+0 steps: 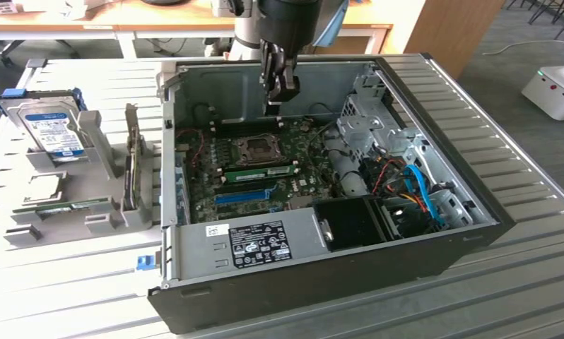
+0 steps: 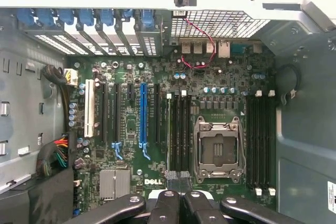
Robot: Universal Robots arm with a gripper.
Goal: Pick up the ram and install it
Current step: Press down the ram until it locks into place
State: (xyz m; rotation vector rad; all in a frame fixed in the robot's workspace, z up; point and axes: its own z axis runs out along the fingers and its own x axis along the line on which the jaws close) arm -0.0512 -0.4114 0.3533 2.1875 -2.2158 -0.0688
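Beside the CPU socket: ram, apparently seated on edge in its motherboard slot.
Above it, gripper with fingers pressed together, empty. Treat as light, stiff, fragile; grip by long edges, clear of chips.

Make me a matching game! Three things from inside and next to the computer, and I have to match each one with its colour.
Things:
1. hard drive label
2. most colourful slot on the motherboard
3. gripper

Colours:
A. black
B. blue with white writing
C. bright blue, plain

Pairs: 1-B, 2-C, 3-A
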